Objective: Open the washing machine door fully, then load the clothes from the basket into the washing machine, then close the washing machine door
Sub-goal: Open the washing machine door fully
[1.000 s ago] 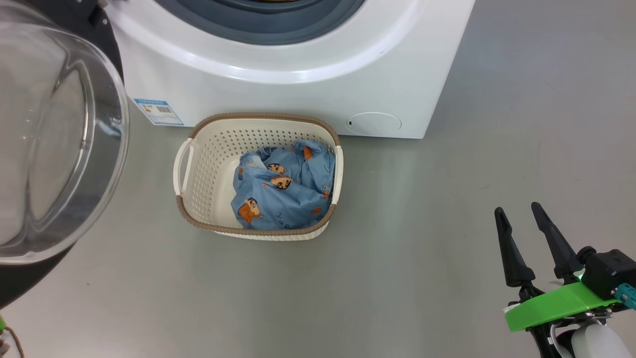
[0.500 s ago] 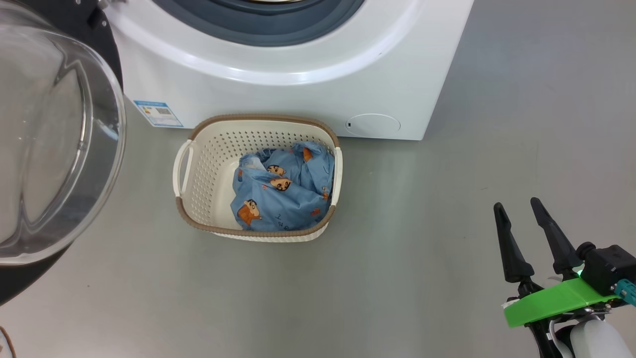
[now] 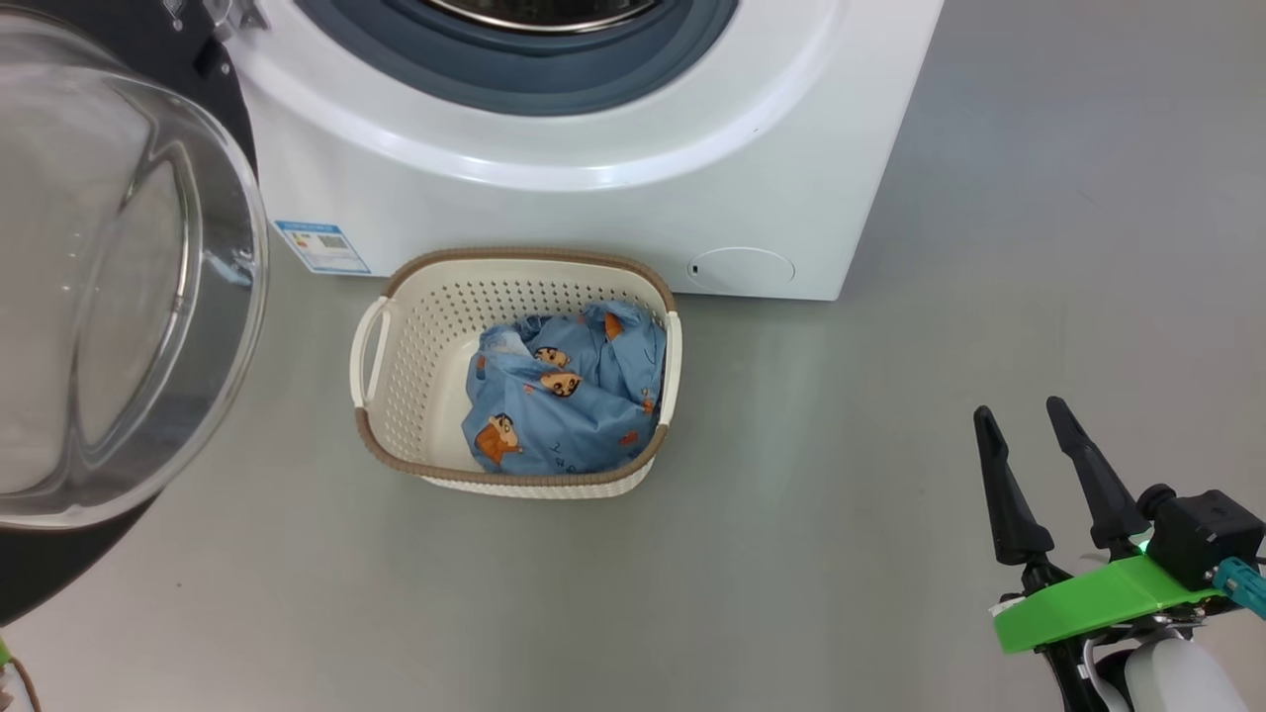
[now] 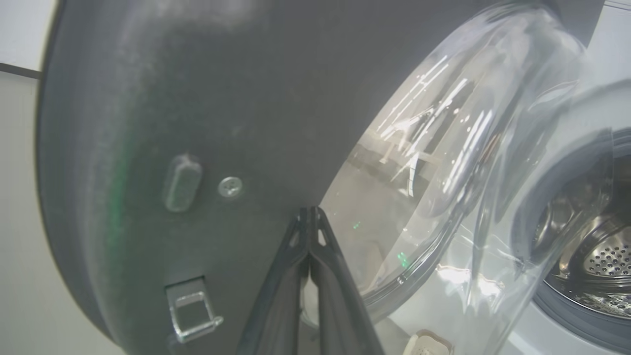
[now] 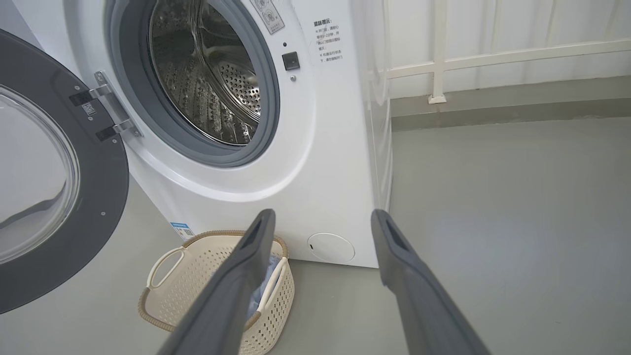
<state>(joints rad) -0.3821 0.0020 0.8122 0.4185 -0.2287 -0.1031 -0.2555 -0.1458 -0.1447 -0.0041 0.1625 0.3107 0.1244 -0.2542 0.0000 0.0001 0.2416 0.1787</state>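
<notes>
The washing machine door (image 3: 99, 297) is hanging open at the left of the head view. Its clear glass bowl is bulging out toward the camera, and its black rim is showing behind it. The washing machine (image 3: 613, 198) is standing on the grey floor (image 3: 890, 415). Its round mouth is showing a grey-blue rubber ring (image 3: 534, 74) and a shiny steel drum (image 5: 212, 74) with lots of little holes.

The basket (image 3: 425, 336) is sitting on the floor right in front of the machine, just beside its bottom edge. It is sitting between the blue label (image 3: 321, 245) and the round hatch (image 3: 740, 269). The clothes (image 3: 564, 396) are lying bunched up inside the basket, toward its right side.

The left fingers (image 4: 308, 222) are pressing tight together with nothing between them. They are pointing at the inside of the door, where the dark rim meets the glass. I cannot tell if their tips are touching the door.

The right fingers (image 3: 1001, 485) are spreading wide and holding nothing. They are hovering over the floor at the lower right of the head view, well apart from the basket, and pointing toward the machine.
</notes>
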